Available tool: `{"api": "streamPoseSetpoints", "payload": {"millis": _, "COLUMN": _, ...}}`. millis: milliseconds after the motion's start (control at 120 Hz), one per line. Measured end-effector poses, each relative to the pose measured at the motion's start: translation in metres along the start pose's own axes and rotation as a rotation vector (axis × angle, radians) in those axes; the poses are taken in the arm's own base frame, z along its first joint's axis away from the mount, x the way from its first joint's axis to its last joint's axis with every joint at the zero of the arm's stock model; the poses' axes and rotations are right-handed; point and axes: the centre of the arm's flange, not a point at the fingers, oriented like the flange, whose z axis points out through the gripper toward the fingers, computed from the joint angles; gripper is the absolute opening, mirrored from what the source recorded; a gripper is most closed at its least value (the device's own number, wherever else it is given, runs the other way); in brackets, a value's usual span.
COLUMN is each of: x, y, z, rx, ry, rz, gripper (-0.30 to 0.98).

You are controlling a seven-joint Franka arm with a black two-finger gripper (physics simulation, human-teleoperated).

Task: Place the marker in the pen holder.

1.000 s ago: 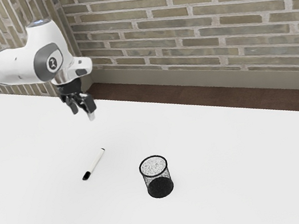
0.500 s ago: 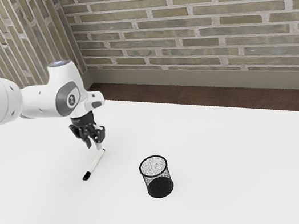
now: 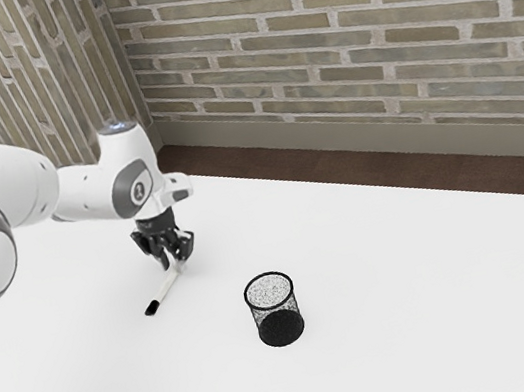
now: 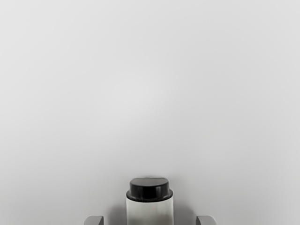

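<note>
Gripper (image 4: pixel 150 220) over one end of marker (image 3: pixel 164 288), fingers apart, straddling barrel with gaps both sides. Marker flat on counter (image 3: pixel 416 321), outside holder (image 3: pixel 280 328). Sound grasp: barrel centred, even closing, straight lift; off-centre hold may let far end droop.

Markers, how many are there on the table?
1. The white marker lies on the table, one end between the open fingers of the gripper, beside the black mesh pen holder. The arm might hide more.
</note>
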Motion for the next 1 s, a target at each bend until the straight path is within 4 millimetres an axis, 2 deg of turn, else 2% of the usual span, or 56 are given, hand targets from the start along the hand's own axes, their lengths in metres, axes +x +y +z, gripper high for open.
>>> {"api": "streamPoseSetpoints", "payload": {"millis": 100, "x": 0.000, "y": 0.000, "z": 0.003, "rx": 0.000, "ry": 0.000, "rz": -0.009, "gripper": 0.19}}
{"api": "streamPoseSetpoints", "payload": {"millis": 242, "x": 0.001, "y": 0.000, "z": 0.003, "rx": 0.001, "ry": 0.003, "rz": -0.019, "gripper": 0.05}}
{"api": "streamPoseSetpoints", "payload": {"millis": 383, "x": 0.002, "y": 0.003, "z": -0.002, "rx": 0.004, "ry": 0.013, "rz": -0.023, "gripper": -0.04}}
{"api": "streamPoseSetpoints", "payload": {"millis": 433, "x": 0.003, "y": 0.004, "z": -0.014, "rx": 0.006, "ry": 0.030, "rz": -0.025, "gripper": -0.05}}
{"api": "streamPoseSetpoints", "payload": {"millis": 517, "x": 0.002, "y": 0.011, "z": -0.057, "rx": 0.010, "ry": 0.089, "rz": -0.021, "gripper": -0.08}}
{"api": "streamPoseSetpoints", "payload": {"millis": 567, "x": -0.003, "y": 0.024, "z": -0.088, "rx": 0.010, "ry": 0.127, "rz": -0.005, "gripper": -0.09}}
{"api": "streamPoseSetpoints", "payload": {"millis": 642, "x": -0.017, "y": 0.055, "z": -0.134, "rx": 0.006, "ry": 0.180, "rz": 0.035, "gripper": -0.09}}
{"api": "streamPoseSetpoints", "payload": {"millis": 708, "x": -0.029, "y": 0.084, "z": -0.163, "rx": 0.000, "ry": 0.216, "rz": 0.076, "gripper": -0.10}}
{"api": "streamPoseSetpoints", "payload": {"millis": 800, "x": -0.039, "y": 0.117, "z": -0.193, "rx": -0.009, "ry": 0.255, "rz": 0.123, "gripper": -0.10}}
{"api": "streamPoseSetpoints", "payload": {"millis": 883, "x": -0.050, "y": 0.147, "z": -0.212, "rx": -0.020, "ry": 0.278, "rz": 0.167, "gripper": -0.10}}
{"api": "streamPoseSetpoints", "payload": {"millis": 1000, "x": -0.060, "y": 0.189, "z": -0.222, "rx": -0.035, "ry": 0.290, "rz": 0.231, "gripper": -0.10}}
